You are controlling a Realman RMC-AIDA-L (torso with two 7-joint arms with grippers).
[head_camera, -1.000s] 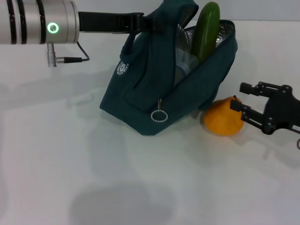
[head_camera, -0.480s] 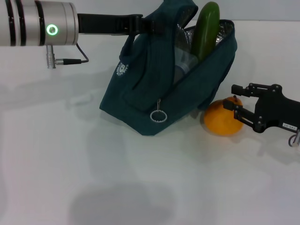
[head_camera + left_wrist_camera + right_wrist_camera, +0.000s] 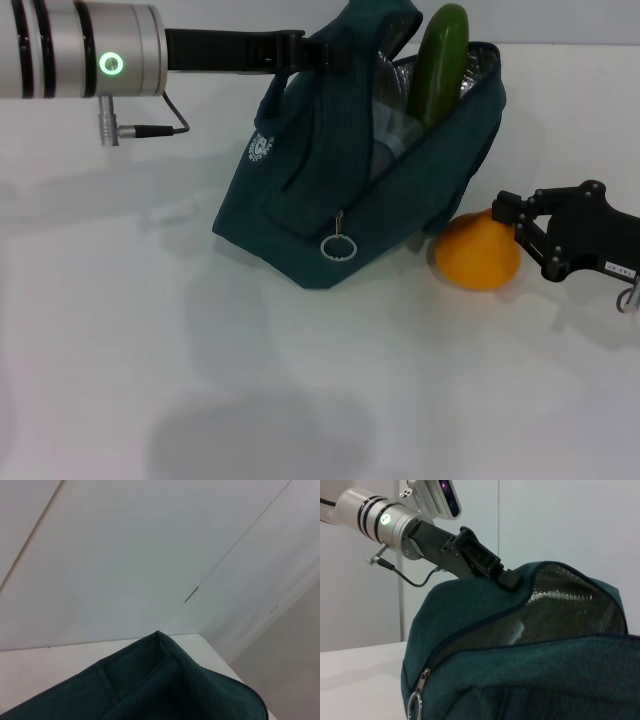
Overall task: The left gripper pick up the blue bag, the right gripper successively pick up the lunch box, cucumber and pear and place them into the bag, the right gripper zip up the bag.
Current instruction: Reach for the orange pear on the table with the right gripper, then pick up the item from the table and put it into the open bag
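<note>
Head view high, looking down, both wrist views close, sharing the bag (image 3: 330, 190)

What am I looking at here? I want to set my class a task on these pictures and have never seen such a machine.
It is a two-armed robot with claw grippers. One picture is taken from its head, looking down on a white table; the other two come from cameras on its wrists. The left gripper holds up the top edge of the blue bag, which stands open. Inside it are the cucumber, sticking out, and the clear lunch box. The right gripper is nearly closed beside the pear, which lies on the table beside the bag.
</note>
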